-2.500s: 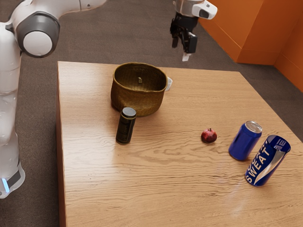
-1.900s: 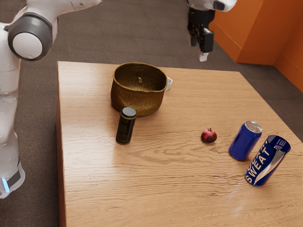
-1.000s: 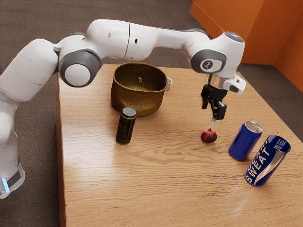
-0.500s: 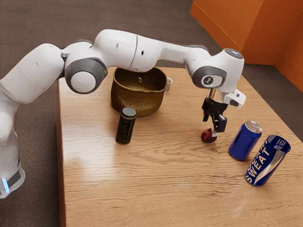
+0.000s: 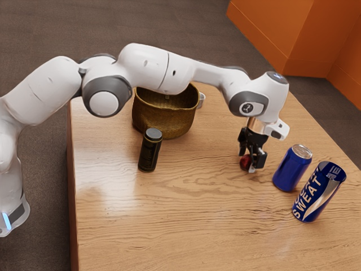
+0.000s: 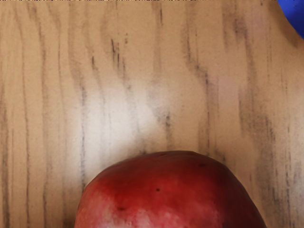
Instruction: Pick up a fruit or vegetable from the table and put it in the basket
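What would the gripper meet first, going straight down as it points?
Probably the red fruit, right at the tip of the gripper, then the table; exact depth is unclear.

Round red fruit (image 6: 175, 194) shows pink mottling, dark specks. Round brown-gold basket (image 5: 163, 121). Tan wooden table (image 5: 169, 226) is streaked with darker grain. Blue cylindrical metal can (image 5: 289, 172), silver top; blue cylinder (image 5: 309, 197) carries white lettering, silvery band. Slim black cylindrical container (image 5: 148, 155), grey lid.
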Controlling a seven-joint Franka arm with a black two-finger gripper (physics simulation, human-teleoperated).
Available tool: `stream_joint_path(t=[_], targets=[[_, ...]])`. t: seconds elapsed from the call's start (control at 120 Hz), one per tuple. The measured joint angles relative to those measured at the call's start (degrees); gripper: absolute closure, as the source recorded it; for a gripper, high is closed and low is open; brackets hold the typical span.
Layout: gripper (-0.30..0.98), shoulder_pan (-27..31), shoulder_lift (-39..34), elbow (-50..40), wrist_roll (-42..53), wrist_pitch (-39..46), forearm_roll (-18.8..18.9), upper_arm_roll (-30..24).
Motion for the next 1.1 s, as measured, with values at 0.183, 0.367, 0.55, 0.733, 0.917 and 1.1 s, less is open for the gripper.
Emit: stream_joint_path(t=[0.183,0.367,0.55,0.733,0.917,1.1], targets=[[0.35,-0.01,-1.23,-0.01,-0.13,-0.02,0.14,0.13],[0.34,0.64,-14.7,0.16,-0.36,-6.83,0.65,2.41],[0.32,4.13,-25.88,-3.4,-0.5,-15.78,0.44,7.57],[0.33,6.75,-42.19,-26.33,-0.67,-15.75,0.21,11.08],[0.33,8.62,-43.09,-31.72,-0.87,-14.2,0.03,12.7],[0.34,6.0,-43.66,-34.13,-0.96,-12.72,-0.29,13.92]])
